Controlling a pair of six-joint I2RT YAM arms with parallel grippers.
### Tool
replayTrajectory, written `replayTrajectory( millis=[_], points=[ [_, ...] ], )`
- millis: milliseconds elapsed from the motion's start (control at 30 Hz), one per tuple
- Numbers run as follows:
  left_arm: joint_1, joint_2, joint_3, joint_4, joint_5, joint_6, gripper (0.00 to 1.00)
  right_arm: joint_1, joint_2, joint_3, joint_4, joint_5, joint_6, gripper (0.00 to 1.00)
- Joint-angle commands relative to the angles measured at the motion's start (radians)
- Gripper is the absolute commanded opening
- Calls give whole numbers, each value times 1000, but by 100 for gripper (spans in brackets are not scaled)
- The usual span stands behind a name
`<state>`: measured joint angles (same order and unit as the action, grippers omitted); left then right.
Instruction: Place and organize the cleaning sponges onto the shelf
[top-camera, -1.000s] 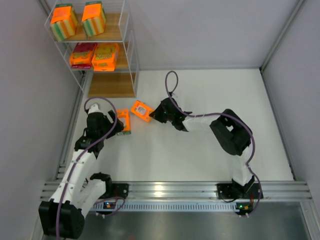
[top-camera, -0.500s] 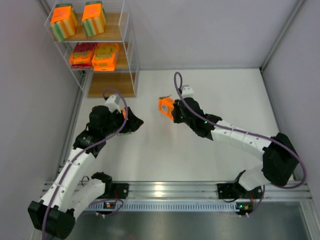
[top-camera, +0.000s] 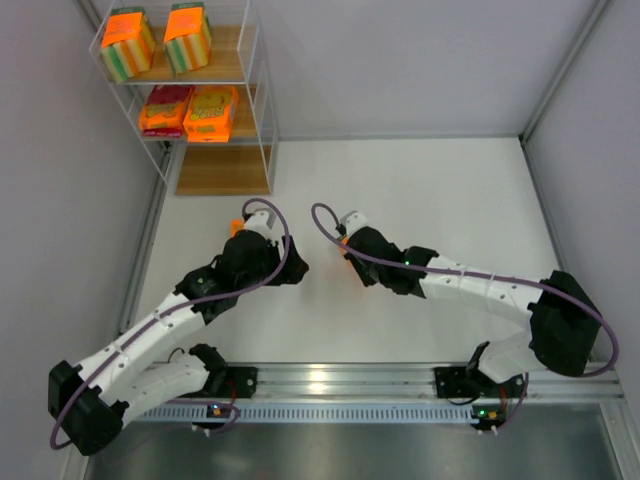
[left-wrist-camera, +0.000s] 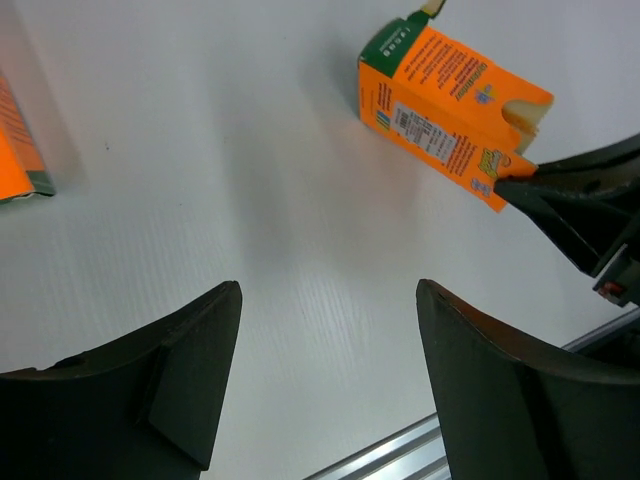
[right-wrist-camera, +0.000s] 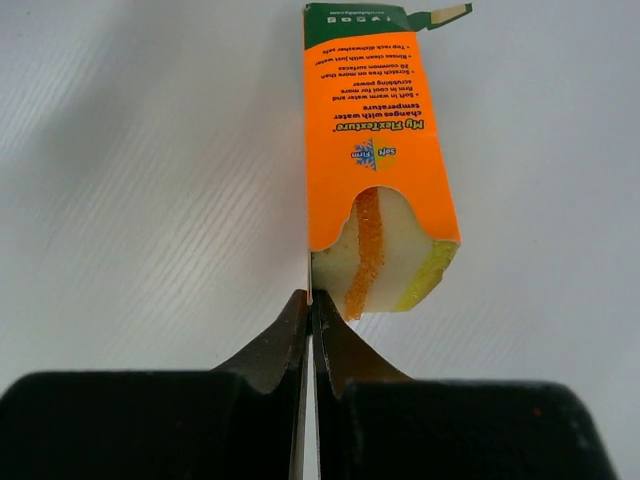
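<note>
A white table (top-camera: 420, 190) fills the top view. The tall white wire shelf with wooden boards (top-camera: 225, 170) stands upper left, with two blocky striped orange packs (top-camera: 127, 42) on its top board and two flat orange packs (top-camera: 210, 112) on the middle one. At centre, the left gripper (left-wrist-camera: 330, 310) gapes wide and empty. The right gripper (right-wrist-camera: 308, 300) pinches tight the edge of an orange cardboard sponge pack (right-wrist-camera: 375, 150). Another orange pack (left-wrist-camera: 15, 150) lies at the left edge of the left wrist view.
</note>
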<state>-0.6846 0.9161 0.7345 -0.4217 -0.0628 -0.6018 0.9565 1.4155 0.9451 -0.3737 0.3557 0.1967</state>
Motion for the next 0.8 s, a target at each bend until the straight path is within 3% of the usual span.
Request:
replayTrajectory(
  millis=[0, 67, 133, 167, 200, 300, 467, 600, 767],
  points=[
    [-6, -39, -10, -6, -123, -47, 77, 28, -7, 73, -126, -59, -71, 0],
    [-4, -33, -18, -9, -137, -61, 78, 28, -12, 80, -137, -145, -75, 4],
    [-4, -26, -24, -9, -137, -75, 79, 27, -30, 63, -120, -222, -59, 18],
    [-4, -25, -27, -9, -144, -78, 79, 27, -38, 52, -104, -265, -48, 26],
    [-4, -23, -29, -11, -147, -81, 79, 27, -50, 46, -67, -341, -2, 40],
    [-4, -28, -33, -9, -158, -96, 80, 33, -59, 30, -39, -411, 96, 64],
    [-4, -42, -47, -11, -141, -144, 80, 34, -139, 101, -146, -362, 164, 79],
    [-12, 12, -46, -8, -121, -164, 77, -76, -239, 129, -154, -393, 210, 89],
    [-196, 131, 17, -3, -302, -265, 78, -258, -242, 34, -48, -435, 269, 92]
  ],
)
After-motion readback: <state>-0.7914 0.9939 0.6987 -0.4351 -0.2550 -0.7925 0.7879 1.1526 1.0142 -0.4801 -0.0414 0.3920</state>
